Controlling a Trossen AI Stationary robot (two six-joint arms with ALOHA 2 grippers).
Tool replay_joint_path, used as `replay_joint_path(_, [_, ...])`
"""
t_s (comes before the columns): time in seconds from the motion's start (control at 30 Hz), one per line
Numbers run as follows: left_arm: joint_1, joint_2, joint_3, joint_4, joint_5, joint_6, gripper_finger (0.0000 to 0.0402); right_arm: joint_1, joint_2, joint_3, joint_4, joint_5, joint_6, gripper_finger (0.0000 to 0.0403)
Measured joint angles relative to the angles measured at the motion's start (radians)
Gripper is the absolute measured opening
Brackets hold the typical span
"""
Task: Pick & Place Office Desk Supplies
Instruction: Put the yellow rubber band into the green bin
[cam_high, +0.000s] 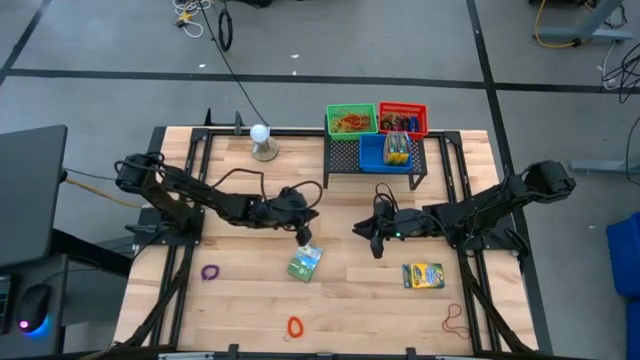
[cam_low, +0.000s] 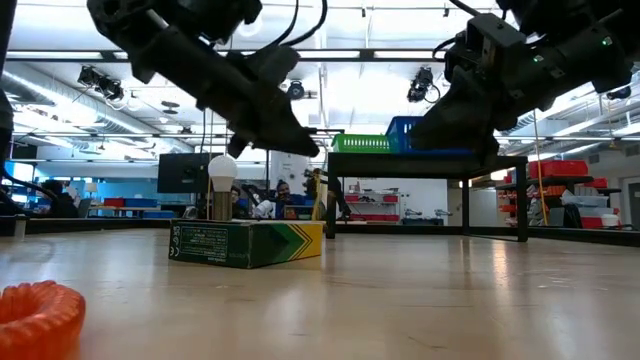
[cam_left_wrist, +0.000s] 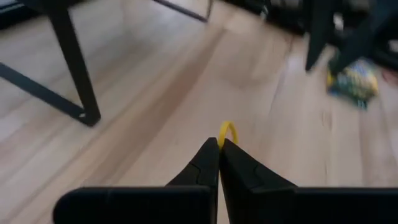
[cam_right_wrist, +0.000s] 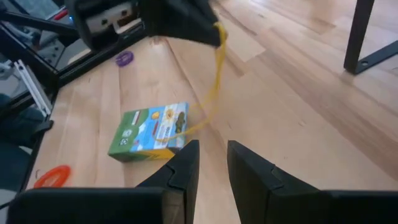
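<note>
Left wrist view shows your left claw (cam_left_wrist: 219, 144) clenched on a thin yellow rubber band (cam_left_wrist: 227, 132), lifted above the counter (cam_left_wrist: 155, 124) so it hangs free. Right wrist view shows the band trailing toward the green crayon box (cam_right_wrist: 149, 132). Your right claw (cam_right_wrist: 212, 155) waits nearby, fingers slightly parted, holding nothing.

A thin yellow rubber band (cam_right_wrist: 216, 68) hangs stretched, lifted just above the green crayon box (cam_high: 305, 262) lying flat mid-table. From that box, yellow crayon box (cam_high: 422, 275) sits right, purple loop (cam_high: 209, 271) left, orange loop (cam_high: 294, 326) nearer the front edge.
</note>
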Motion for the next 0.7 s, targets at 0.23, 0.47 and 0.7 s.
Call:
replay_joint_path(0.23, [0.0,0.059,-0.001,0.159,-0.054,-0.063,0.0008,-0.012,0.0,0.0,-0.067,-0.004,0.039,0.0123])
replay_joint_path(0.47, [0.0,0.116,-0.001,0.262,-0.051,-0.082,0.0008,-0.024,0.0,0.0,-0.096,-0.023,0.073,0.021])
replay_joint_path(0.7, [0.0,0.186,0.103,0.276,0.013,-0.057,0.0008,-0.024,0.0,0.0,-0.038,0.01,0.014,0.0235])
